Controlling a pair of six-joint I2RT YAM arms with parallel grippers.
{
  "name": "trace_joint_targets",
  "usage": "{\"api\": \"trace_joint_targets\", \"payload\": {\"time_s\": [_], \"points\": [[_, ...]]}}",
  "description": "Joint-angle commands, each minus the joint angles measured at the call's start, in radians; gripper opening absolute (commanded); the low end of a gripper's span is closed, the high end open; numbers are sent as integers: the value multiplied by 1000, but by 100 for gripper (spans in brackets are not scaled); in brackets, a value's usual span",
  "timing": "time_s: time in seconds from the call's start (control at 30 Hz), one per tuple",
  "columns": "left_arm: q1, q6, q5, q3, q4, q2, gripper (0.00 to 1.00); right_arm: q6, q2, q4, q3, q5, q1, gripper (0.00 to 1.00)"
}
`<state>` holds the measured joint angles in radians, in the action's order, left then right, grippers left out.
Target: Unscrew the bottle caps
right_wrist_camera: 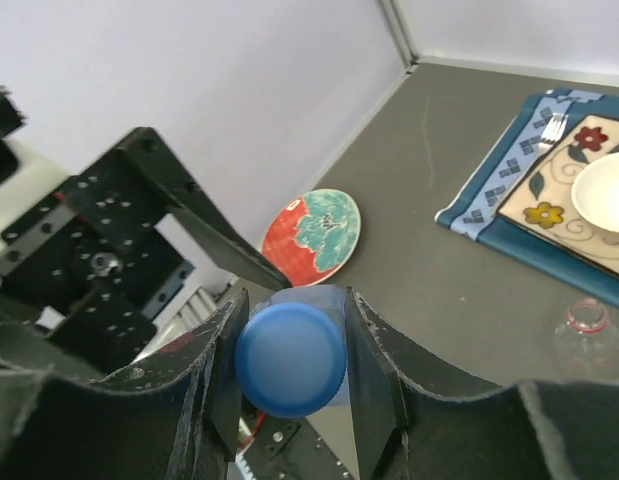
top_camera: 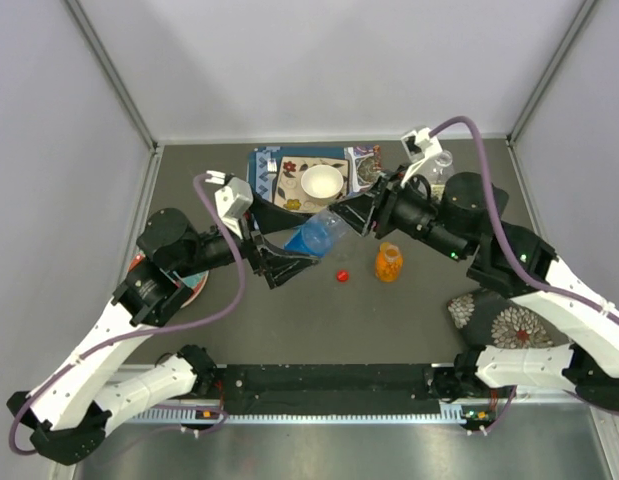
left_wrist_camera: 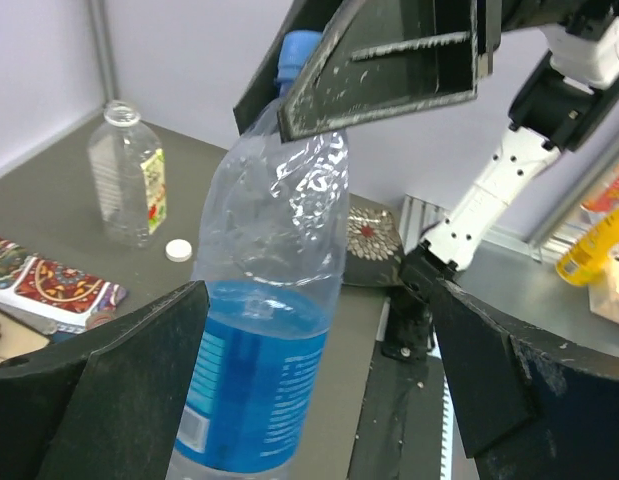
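A clear bottle with blue liquid [top_camera: 317,236] hangs tilted between my two grippers above the table. Its blue cap [right_wrist_camera: 290,359] sits between the right gripper's [right_wrist_camera: 292,362] fingers, which are shut on it; the cap also shows in the left wrist view [left_wrist_camera: 298,48]. My left gripper [left_wrist_camera: 319,385] is open around the bottle's lower body [left_wrist_camera: 254,370], which lies against one finger with a wide gap to the other. A red cap [top_camera: 342,275] lies loose on the table. A white cap [left_wrist_camera: 178,249] lies beside an empty clear bottle [left_wrist_camera: 129,185]. An orange bottle [top_camera: 389,263] stands upright.
A white bowl [top_camera: 322,182] sits on a patterned plate on a blue placemat [top_camera: 261,172] at the back. A red floral plate [right_wrist_camera: 311,233] lies under the left arm. A dark floral plate [top_camera: 504,322] lies front right. The clear bottle also shows at the back right [top_camera: 441,165].
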<state>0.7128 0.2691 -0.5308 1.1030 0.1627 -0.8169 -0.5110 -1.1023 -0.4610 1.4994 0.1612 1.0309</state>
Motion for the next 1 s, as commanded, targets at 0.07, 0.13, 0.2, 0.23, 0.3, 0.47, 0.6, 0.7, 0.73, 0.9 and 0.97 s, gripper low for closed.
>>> {"api": "trace_joint_targets", "payload": {"time_s": [0.07, 0.13, 0.2, 0.23, 0.3, 0.47, 0.6, 0.7, 0.73, 0.9, 0.97], "points": [[-7, -21, -118, -28, -68, -25, 99, -61, 35, 18, 61, -146, -20, 0], [-6, -19, -123, -40, -80, -28, 99, -67, 32, 21, 65, -158, -20, 0], [-6, -16, -135, -46, -86, -37, 99, -73, 25, 25, 73, -182, -20, 0], [-6, -16, -133, -46, -86, -42, 99, -75, 24, 30, 74, -193, -20, 0], [-6, -16, -123, -51, -88, -48, 99, -81, 16, 44, 74, -204, -20, 0], [-4, -16, -144, -69, -109, -56, 99, -93, 5, 76, 68, -235, -20, 0], [-4, -13, -205, -71, -107, -83, 86, -95, -5, 85, 67, -247, -20, 0], [-4, -14, -242, -75, -107, -94, 72, -93, -10, 85, 65, -247, -20, 0], [-4, -18, -247, -75, -107, -94, 66, -93, -11, 85, 64, -247, -20, 0], [-4, -48, -221, -91, -100, -74, 58, -75, -1, 82, 59, -218, -20, 0], [-4, -59, -204, -97, -91, -70, 55, -64, 4, 82, 56, -198, -20, 0]]}}
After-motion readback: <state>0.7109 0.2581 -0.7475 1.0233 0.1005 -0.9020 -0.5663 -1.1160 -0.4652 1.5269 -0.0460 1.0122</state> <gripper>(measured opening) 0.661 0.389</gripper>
